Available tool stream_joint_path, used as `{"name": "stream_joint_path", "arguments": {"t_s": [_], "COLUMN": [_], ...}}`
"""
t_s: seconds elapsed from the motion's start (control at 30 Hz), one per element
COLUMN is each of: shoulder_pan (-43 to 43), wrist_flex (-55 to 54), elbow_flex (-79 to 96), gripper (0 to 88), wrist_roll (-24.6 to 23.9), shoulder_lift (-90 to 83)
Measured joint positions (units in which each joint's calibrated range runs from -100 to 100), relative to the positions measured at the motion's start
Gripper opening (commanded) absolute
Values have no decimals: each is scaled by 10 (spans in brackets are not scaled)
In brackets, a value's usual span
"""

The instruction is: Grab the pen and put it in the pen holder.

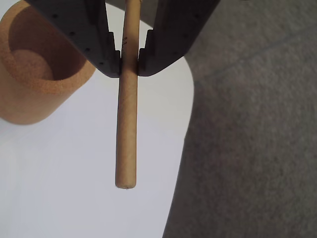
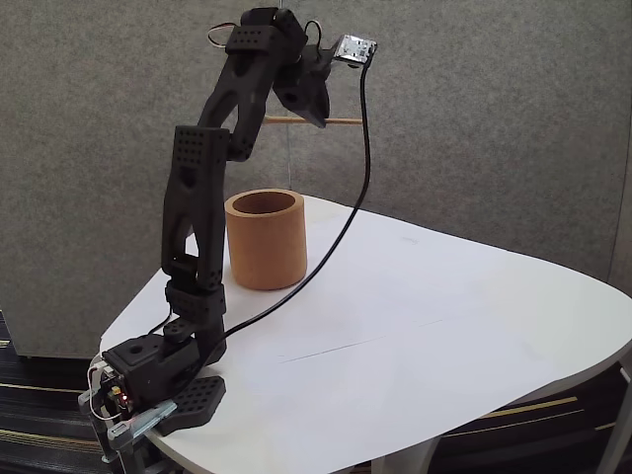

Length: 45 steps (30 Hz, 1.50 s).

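The black two-finger pincer clamps one thin tan wood-coloured stick pen near its middle, high in the air. In the fixed view the pen lies horizontal, its free end pointing right. One wide light-brown cork-like cylinder pen holder stands upright below on the white counter, its visible interior bare.

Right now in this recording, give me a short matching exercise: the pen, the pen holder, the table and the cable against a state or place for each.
Things:
1. pen
2. pen holder
3. table
4. black cable

States or places:
A. white, with a rounded edge
B. clamped in the hand, held level in the air in the fixed view
C. hangs from the wrist camera down to the arm's base
D. stands upright on the table, nothing visible inside in the wrist view

Pairs: 1-B, 2-D, 3-A, 4-C
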Motion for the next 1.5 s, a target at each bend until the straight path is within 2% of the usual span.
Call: {"name": "stream_joint_path", "arguments": {"t_s": [0.53, 0.77, 1.07, 1.5], "shoulder_pan": [-25, -40, -76, -72], "wrist_flex": [0, 0, 0, -10], "elbow_flex": [29, 29, 29, 60], "gripper": [5, 5, 5, 5], "wrist_roll": [159, 213, 229, 229], "shoulder_lift": [0, 0, -7, -41]}}
